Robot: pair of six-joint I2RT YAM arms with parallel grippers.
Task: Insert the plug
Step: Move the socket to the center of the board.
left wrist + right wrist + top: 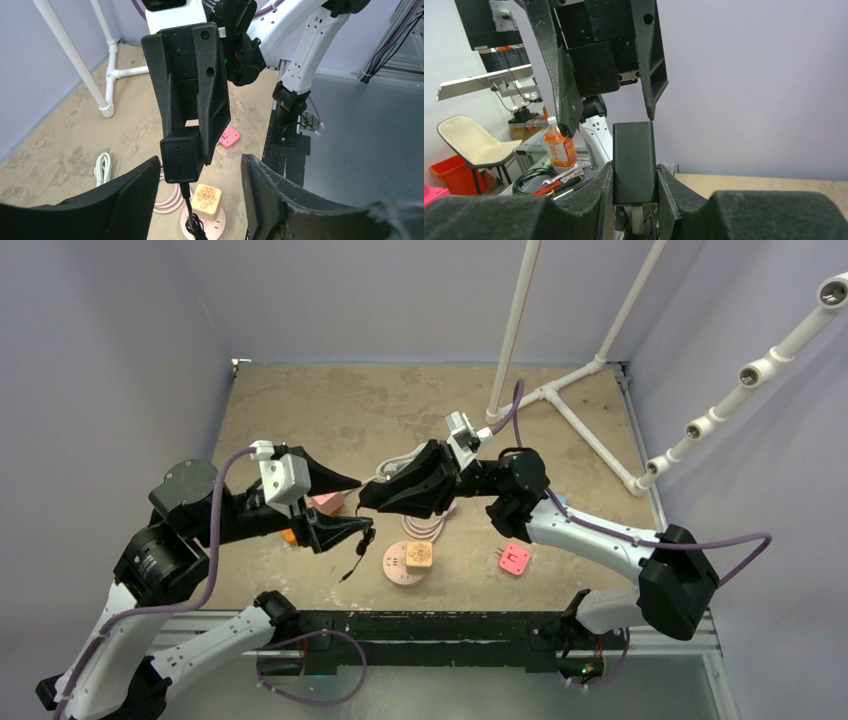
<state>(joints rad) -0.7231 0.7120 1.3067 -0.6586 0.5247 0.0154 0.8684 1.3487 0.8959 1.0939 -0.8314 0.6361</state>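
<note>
**Plug held in mid-air between two end effectors, not yet inserted**

The black plug (182,160) is clamped between the fingers of the right end effector (634,175), with its cable (189,212) hanging below. The left end effector (200,162) faces it tip to tip. Its jaws stand apart on either side of the plug's free end, wider than the plug and gripping nothing. Insertion looks wholly undone. The likely socket, a cream block (420,558) on a pink round base, sits on the counter (300,410) below both end effectors. A pink cable coil (425,527) and a pink square piece (514,559) also lie beneath them, so a descent needs care. The air around the tips is open, and the white pipe frame (560,405) stands well behind the right end effector.
</note>
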